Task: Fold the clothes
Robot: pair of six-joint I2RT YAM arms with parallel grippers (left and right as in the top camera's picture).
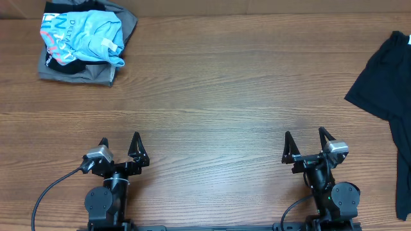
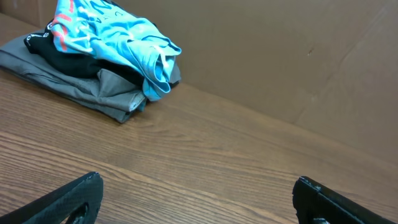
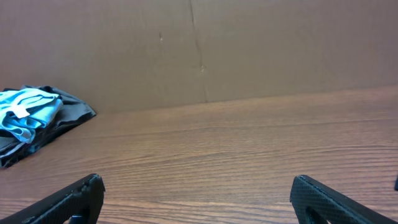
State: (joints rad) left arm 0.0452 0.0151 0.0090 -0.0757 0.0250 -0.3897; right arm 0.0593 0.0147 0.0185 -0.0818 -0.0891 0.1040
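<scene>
The black T-shirt (image 1: pixel 385 77) lies spread at the table's far right edge in the overhead view, partly cut off by the frame. Only a sliver of it shows at the right edge of the right wrist view. My left gripper (image 1: pixel 119 142) is open and empty near the front left of the table; its fingers frame bare wood in the left wrist view (image 2: pixel 196 196). My right gripper (image 1: pixel 305 136) is open and empty near the front right, well to the left of the black shirt; it also frames bare wood in the right wrist view (image 3: pixel 196 196).
A pile at the back left holds a light blue printed shirt (image 1: pixel 87 35) on a grey folded garment (image 1: pixel 77 70). It also shows in the left wrist view (image 2: pixel 118 40) and the right wrist view (image 3: pixel 28 112). A brown cardboard wall (image 3: pixel 199 50) stands behind the table.
</scene>
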